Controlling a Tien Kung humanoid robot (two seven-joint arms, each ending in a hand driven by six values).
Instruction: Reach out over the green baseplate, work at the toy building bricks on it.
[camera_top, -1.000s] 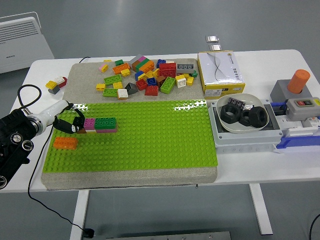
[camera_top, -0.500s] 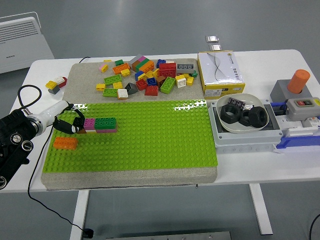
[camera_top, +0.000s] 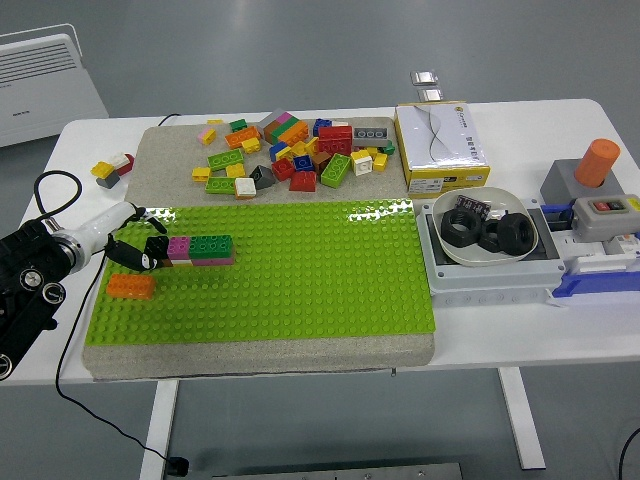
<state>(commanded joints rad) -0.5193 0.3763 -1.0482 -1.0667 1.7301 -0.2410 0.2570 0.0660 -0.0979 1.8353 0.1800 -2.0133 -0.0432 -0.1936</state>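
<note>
Left hand (camera_top: 135, 250) reaches in from the left edge over the baseplate (camera_top: 300, 290), fingers (camera_top: 155, 243) curled around the left end of the brick row (camera_top: 200, 249) – looks clamped on a dark end brick, but it's small and partly hidden, so can't tell for sure

Row is pink then green, sitting on the plate's left part, near its far edge. Orange brick (camera_top: 131, 286) lies alone on the plate just in front of the hand, near the left edge, not touching the row

Loose brick pile (camera_top: 290, 155) on the grey mat (camera_top: 160, 150) behind the plate, mixed colours. A few more bricks (camera_top: 112, 168) off the mat on the counter (camera_top: 300, 365) at far left

Right of the plate: white bowl (camera_top: 485, 232) with black nuts in a grey tray, yellow-white box (camera_top: 440, 145) behind it, grey button box with orange cap (camera_top: 598, 163) at far right

Right arm out of frame
</note>
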